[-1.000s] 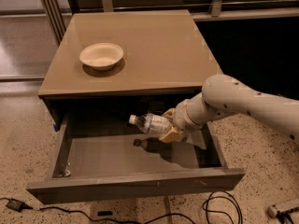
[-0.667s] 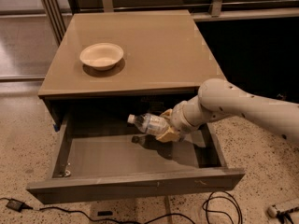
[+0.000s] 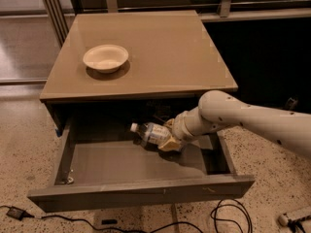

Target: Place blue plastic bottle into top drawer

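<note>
Before you stands a cabinet (image 3: 165, 47) with a smooth tan top, filling the middle of the scene on a speckled floor (image 3: 19, 144). Its drawer (image 3: 141, 195), wide and shallow, is pulled out toward you, the plain grey-brown front panel at the near edge and the flat inside open to view.

Your robot's white arm (image 3: 252, 120) reaches in from the right, crossing the drawer's right wall and dipping under the near edge of the tan top.

On the top, toward the left, sits a cream round bowl (image 3: 106, 58), upright and well apart from the arm.

The bottle (image 3: 150, 132), clear with a pale label and a white cap, is inside the open drawer, near its far side and a little right of centre. It lies almost on its side, cap pointing left and slightly up, with a shadow on the drawer floor just beneath it. You cannot tell whether it touches that floor.

The gripper (image 3: 167, 141) is at the bottle's right end, its tan fingers (image 3: 170, 143) clenched around the bottle's body.

On the floor near the drawer's front, dark cables (image 3: 228, 217) loop at the right, and a thinner one trails off to the left.
</note>
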`<state>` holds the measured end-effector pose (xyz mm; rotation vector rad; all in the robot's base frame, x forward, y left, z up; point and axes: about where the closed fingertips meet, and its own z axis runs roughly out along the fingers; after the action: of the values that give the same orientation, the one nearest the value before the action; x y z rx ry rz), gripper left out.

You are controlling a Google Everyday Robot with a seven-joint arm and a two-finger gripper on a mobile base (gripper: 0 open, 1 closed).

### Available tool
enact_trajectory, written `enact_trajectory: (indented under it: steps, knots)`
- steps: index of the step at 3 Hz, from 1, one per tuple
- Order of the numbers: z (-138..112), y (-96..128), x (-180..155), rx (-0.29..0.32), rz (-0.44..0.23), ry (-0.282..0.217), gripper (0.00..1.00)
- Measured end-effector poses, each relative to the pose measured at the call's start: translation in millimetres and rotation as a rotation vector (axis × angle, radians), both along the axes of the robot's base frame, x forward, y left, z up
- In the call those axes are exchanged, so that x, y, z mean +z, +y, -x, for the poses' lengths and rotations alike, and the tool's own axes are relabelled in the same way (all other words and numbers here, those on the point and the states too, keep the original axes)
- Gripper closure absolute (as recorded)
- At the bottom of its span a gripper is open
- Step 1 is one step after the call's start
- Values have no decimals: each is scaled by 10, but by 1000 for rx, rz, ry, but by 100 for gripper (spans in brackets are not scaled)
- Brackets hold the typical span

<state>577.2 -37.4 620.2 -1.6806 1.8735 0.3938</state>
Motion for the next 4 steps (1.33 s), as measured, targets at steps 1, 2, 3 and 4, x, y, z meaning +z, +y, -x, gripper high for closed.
enact_trajectory:
  steps: [1, 2, 3, 4]
  knots:
    - [5, 12, -58, 1, 0, 6, 100]
    - [5, 12, -58, 1, 0, 6, 81]
    - [5, 12, -58, 1, 0, 6, 58]
    - [5, 12, -58, 1, 0, 6, 35]
